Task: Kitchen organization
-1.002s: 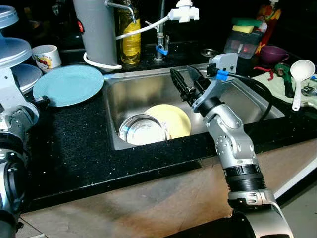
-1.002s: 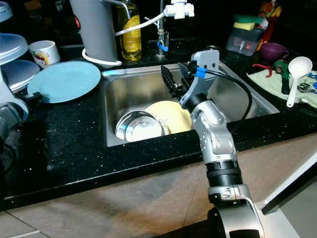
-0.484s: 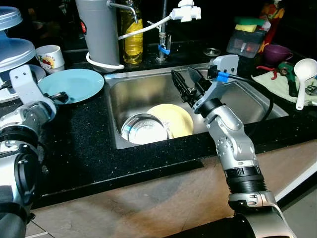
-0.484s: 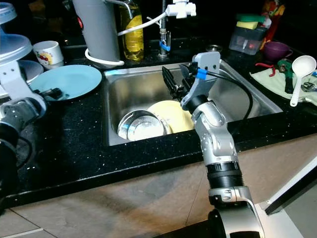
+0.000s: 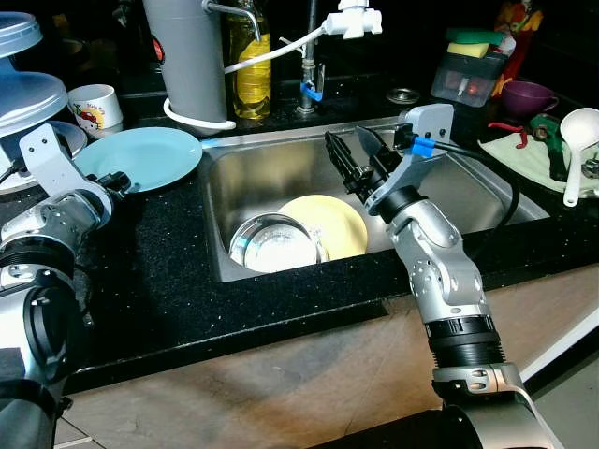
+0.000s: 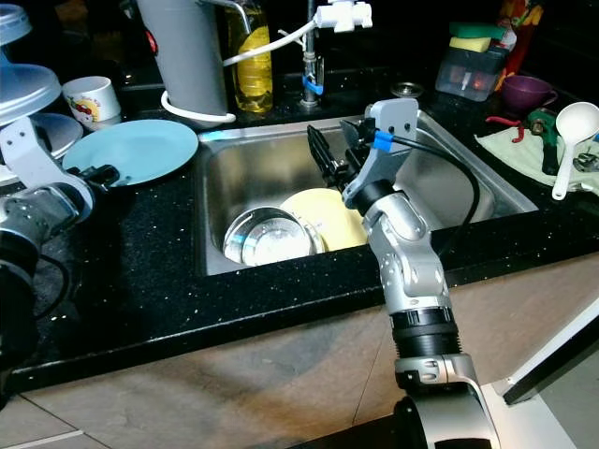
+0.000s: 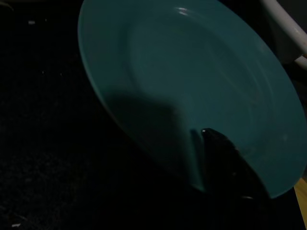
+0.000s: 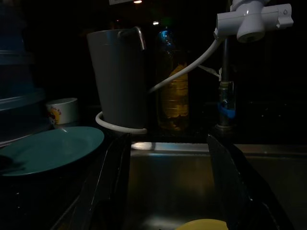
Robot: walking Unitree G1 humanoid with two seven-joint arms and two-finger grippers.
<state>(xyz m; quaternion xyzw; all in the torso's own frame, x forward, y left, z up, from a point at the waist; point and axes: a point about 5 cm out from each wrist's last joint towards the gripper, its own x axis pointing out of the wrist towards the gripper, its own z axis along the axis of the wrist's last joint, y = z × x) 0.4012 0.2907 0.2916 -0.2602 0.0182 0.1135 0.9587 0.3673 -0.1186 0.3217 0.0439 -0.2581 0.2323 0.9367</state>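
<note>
A teal plate (image 5: 140, 157) lies on the black counter left of the sink (image 5: 271, 168). My left gripper (image 5: 114, 180) is at its near rim, and the left wrist view has the teal plate (image 7: 192, 86) right under it. In the sink, a yellow plate (image 5: 332, 224) lies flat with a steel bowl (image 5: 273, 251) overlapping its left side. Above the sink's right half my right gripper (image 5: 356, 159) hangs open and holds nothing. The right wrist view looks between its fingers (image 8: 225, 182) toward the tap hose.
A grey jug (image 5: 192, 56), an oil bottle (image 5: 248, 79) and the tap (image 5: 351, 19) stand behind the sink. A mug (image 5: 94, 106) and stacked lids (image 5: 23, 94) sit far left. At the right are a sponge box (image 5: 468, 75), a purple cup (image 5: 529, 96) and a white ladle (image 5: 580, 131).
My left arm has moved level from the counter's left edge to the near rim of the teal plate. The right arm has barely moved.
</note>
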